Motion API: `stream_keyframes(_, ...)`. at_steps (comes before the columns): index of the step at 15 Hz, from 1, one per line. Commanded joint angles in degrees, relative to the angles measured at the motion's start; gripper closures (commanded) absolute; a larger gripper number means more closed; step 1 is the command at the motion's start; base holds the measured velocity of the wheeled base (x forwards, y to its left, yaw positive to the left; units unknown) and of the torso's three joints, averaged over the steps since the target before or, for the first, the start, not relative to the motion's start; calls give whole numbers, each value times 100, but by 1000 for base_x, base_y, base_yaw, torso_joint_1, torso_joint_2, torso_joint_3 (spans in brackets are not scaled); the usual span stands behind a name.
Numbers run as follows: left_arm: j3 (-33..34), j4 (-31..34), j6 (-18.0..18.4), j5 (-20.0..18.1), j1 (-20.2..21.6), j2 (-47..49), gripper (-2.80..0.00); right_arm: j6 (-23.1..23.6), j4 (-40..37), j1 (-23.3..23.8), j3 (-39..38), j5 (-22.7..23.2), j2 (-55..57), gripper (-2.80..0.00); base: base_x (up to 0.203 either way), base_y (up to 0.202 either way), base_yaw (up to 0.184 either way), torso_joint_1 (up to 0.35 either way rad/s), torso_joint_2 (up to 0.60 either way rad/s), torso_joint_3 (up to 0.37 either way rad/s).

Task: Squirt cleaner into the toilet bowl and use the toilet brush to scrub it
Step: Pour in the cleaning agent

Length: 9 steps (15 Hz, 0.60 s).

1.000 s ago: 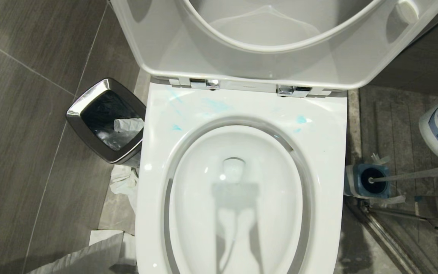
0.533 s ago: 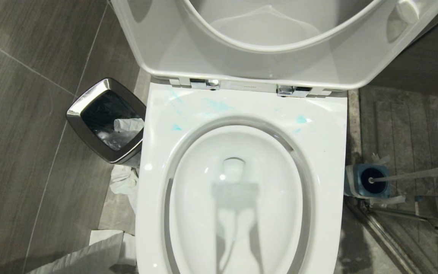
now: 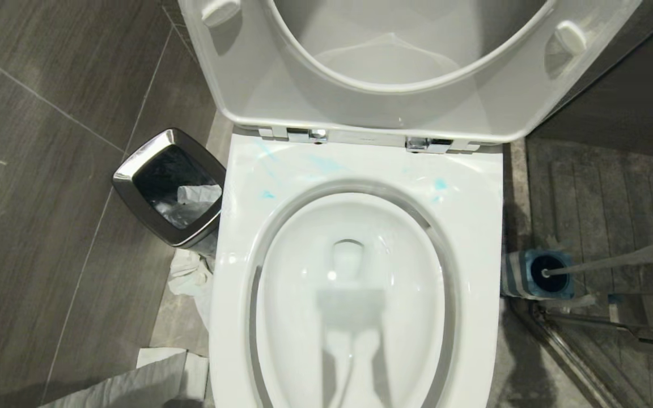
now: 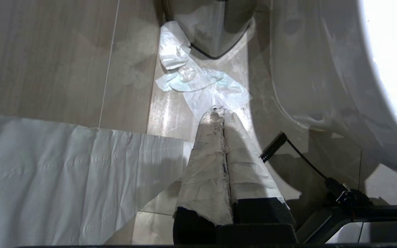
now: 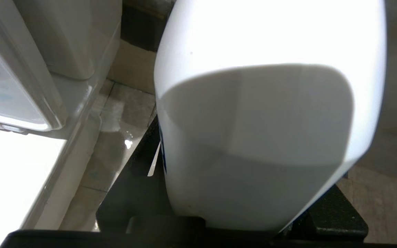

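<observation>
I see the toilet bowl [image 3: 355, 306] straight below the head camera, with its seat and lid [image 3: 394, 62] lifted up against the back. On the flat back part of the rim there are pale blue smears of the cleaner [image 3: 439, 185], some more on the left side near the hinge and one spot beside the opening of the bowl.

My right claw [image 5: 253, 193] is at the right side of the toilet, and a white bottle [image 5: 267, 113] sits between its fingers; I cannot see the finger pads themselves, but the bottle fills the gap. In the head view only an edge of this bottle shows at the far right border.

The toilet brush [image 3: 615, 262] stands in its blue-and-grey holder [image 3: 536, 276] on the floor right of the bowl, the white handle leaning outward to the right. Nothing touches it.

My left claw [image 4: 221, 119] hangs low beside the left flank of the bowl, its two wrapped fingers pressed together on nothing. Below it lies crumpled tissue [image 4: 198, 81] on the floor, near the steel-rimmed bin [image 3: 170, 187].
</observation>
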<state>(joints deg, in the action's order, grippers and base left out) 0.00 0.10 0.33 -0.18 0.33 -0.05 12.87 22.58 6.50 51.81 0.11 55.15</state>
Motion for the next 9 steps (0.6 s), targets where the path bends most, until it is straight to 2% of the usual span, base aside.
stream_keyframes(1, 9, -1, 2, 1, 2, 5, 0, 5, 21, 1, 13, 7, 5, 0, 0, 0, 0, 4, 4, 198)
stream_keyframes(9, 9, -1, 2, 1, 2, 5, 0, -70, 50, 1, 9, -2, 5, 0, 0, 0, 0, 3, 3, 203)
